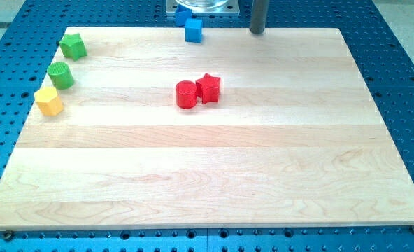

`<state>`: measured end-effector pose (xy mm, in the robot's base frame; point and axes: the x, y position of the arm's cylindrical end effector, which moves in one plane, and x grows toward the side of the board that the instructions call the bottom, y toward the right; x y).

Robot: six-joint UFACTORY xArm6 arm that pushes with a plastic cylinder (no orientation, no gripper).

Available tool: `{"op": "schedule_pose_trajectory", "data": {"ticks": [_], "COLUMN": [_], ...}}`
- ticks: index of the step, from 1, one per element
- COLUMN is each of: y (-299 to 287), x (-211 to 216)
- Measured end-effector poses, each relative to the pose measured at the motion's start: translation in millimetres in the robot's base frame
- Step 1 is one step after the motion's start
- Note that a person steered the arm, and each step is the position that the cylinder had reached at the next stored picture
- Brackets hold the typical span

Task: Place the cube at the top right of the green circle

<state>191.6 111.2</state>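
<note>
At the board's top edge: my tip [257, 32] right of blue cube [193, 31] | green circle [61, 75] at left edge

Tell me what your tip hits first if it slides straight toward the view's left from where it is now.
Most likely the blue cube. My tip sits at the board's top edge, to the cube's right at about the same height in the view, with nothing between them. Depth is hard to judge, so it might only clip it.
</note>
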Motion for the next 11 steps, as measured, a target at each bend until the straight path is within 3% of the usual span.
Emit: {"op": "schedule_pose_trajectory", "data": {"ticks": [1,3,4,5,6,7,8,10,11], "y": [-26,-164,-253,-241,-202,-220,-270,-262,-238], "x": [1,5,78,127,60,3,7,154,81]}}
